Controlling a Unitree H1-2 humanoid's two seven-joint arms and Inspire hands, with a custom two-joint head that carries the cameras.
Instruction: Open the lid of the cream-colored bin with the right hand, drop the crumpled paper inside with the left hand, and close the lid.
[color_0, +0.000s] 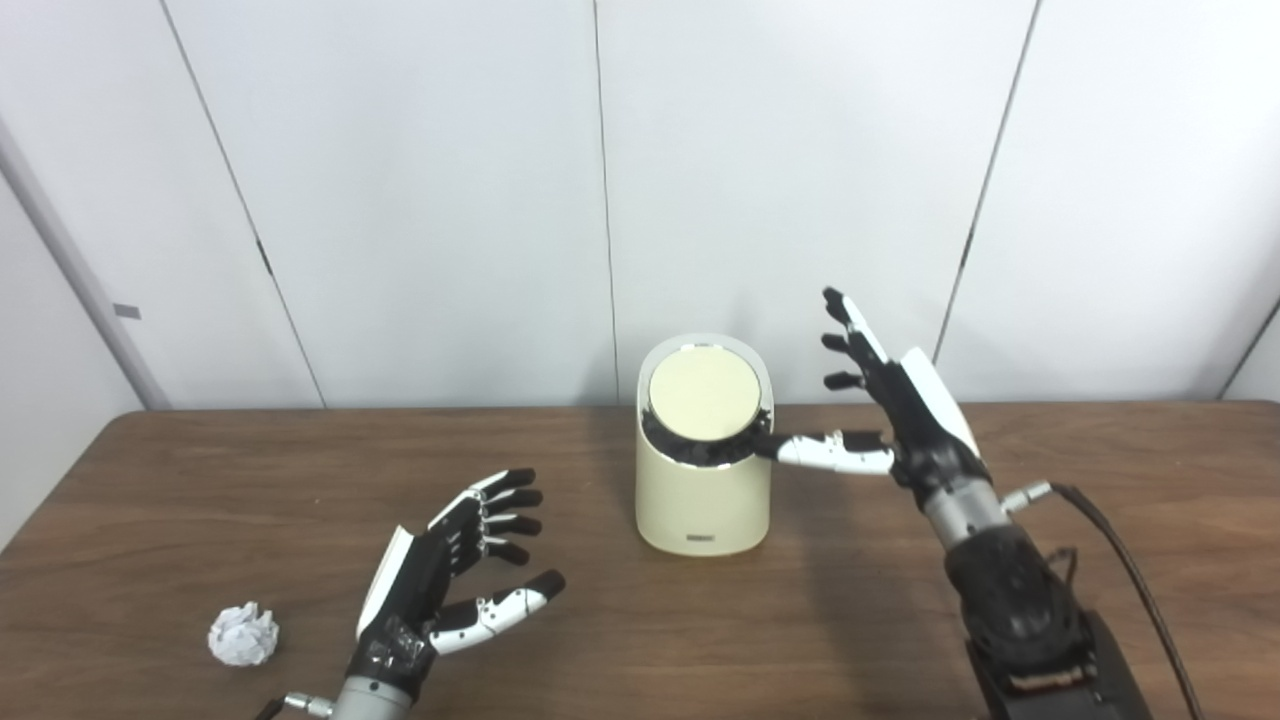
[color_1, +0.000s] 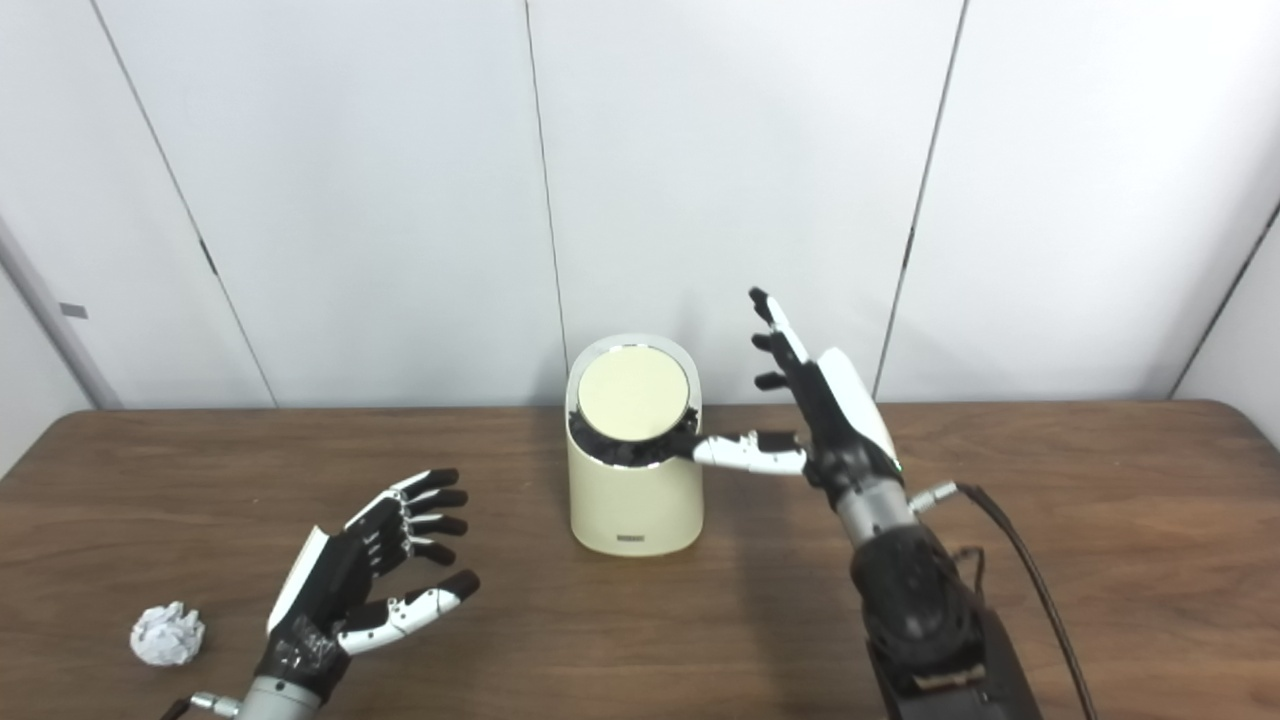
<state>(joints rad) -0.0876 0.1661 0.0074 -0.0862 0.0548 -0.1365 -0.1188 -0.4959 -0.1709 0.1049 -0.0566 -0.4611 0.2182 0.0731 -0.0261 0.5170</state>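
The cream-colored bin (color_0: 703, 500) stands upright at the middle of the table, with its round lid (color_0: 702, 393) tilted up toward me and a dark liner showing around the rim. My right hand (color_0: 885, 400) is open just right of the bin, fingers pointing up, and its thumb reaches to the bin's rim at the liner. A white ball of crumpled paper (color_0: 243, 634) lies near the table's front left edge. My left hand (color_0: 450, 575) hovers open to the right of the paper, apart from it, holding nothing.
The brown wooden table (color_0: 1150, 480) ends against white wall panels close behind the bin. A black cable (color_0: 1130, 580) runs from my right wrist down to the picture's bottom right.
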